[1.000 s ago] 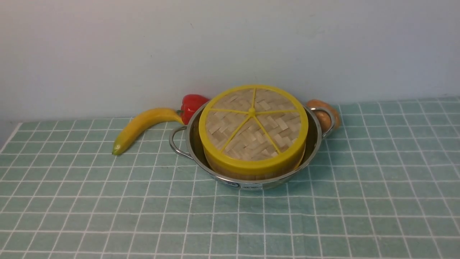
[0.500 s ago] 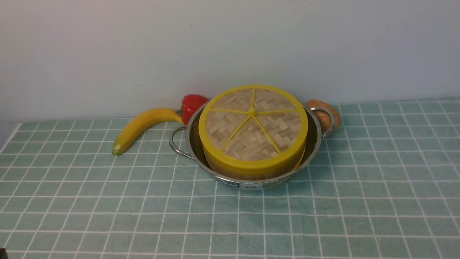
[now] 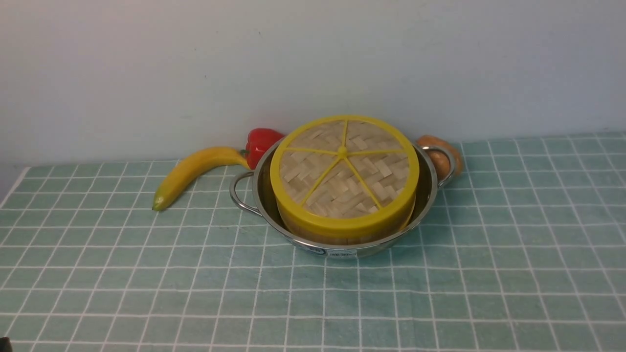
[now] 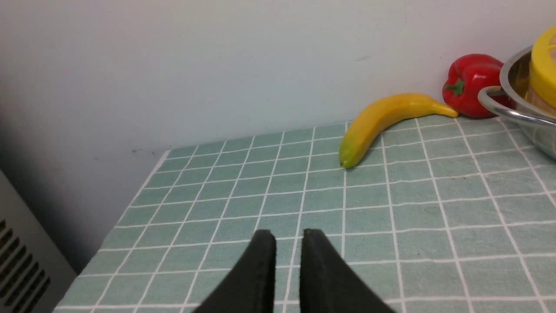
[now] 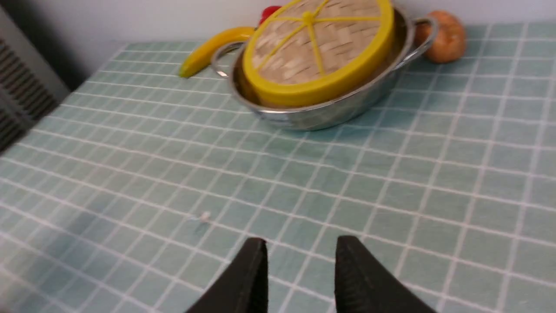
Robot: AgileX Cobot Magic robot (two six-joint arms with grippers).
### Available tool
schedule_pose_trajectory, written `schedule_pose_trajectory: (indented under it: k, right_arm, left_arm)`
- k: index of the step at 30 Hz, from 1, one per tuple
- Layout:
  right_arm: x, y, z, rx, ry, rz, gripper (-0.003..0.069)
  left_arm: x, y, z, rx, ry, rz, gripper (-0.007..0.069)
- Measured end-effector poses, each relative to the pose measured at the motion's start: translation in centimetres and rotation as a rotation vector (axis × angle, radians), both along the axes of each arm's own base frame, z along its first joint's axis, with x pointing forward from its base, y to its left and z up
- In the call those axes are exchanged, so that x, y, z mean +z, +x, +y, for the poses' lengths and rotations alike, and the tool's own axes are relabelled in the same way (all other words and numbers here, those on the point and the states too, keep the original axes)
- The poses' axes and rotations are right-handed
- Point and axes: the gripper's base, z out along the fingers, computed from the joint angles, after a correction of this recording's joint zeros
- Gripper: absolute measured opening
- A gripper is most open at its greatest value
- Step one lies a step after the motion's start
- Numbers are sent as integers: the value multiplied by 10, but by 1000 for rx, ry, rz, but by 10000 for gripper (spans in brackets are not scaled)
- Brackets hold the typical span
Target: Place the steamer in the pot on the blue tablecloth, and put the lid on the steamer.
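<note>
The shiny steel pot (image 3: 342,244) sits on the blue tablecloth (image 3: 489,274) near the wall. The bamboo steamer (image 3: 342,235) stands inside it, capped flat by the yellow-rimmed woven lid (image 3: 345,173).

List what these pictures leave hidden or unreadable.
- Steamer floor: every view, covered by the lid.
- Pot label text: front view, too small.
- Red pepper: front view, partly behind the pot.
- Brown object: front view, partly behind the pot handle.

A plain pale wall (image 3: 195,73) stands behind, evenly lit.
</note>
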Motion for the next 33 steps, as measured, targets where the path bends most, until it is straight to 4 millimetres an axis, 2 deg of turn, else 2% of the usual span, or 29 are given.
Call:
schedule_pose_trajectory:
  k: [3,5,8,11,14,15,18,19,21,24,29,33]
  right_arm:
    - [6,6,-2,-67,-82,-134,240]
    - [14,14,-5,-138,-138,-319,240]
    - [12,23,-6,-188,-193,-461,240]
    - [-3,33,-7,-211,-215,-507,240]
    - [-46,57,-8,-234,-225,-491,240]
    - [-47,58,-8,-239,-222,-500,240]
    - [-88,73,-9,-276,-216,-520,240]
    - [-87,73,-10,-279,-213,-531,240]
    - [-106,79,-11,-313,-204,-545,240]
    - [-116,81,-13,-347,-193,-575,240]
    - [-114,81,-14,-356,-190,-605,240]
    - [-118,81,-13,-343,-198,-562,240]
  left_arm:
    - [0,0,0,0,0,0,95]
    - [0,0,0,0,0,0,96]
    - [0,0,0,0,0,0,104]
    - [0,0,0,0,0,0,107]
    - [0,0,0,0,0,0,111]
    - [0,0,0,0,0,0,112]
    - [0,0,0,0,0,0,117]
    - [0,0,0,0,0,0,117]
    - [0,0,0,0,0,-1,117]
    - [0,0,0,0,0,-3,125]
    - [0,0,0,0,0,-3,129]
    - [0,0,0,0,0,-3,139]
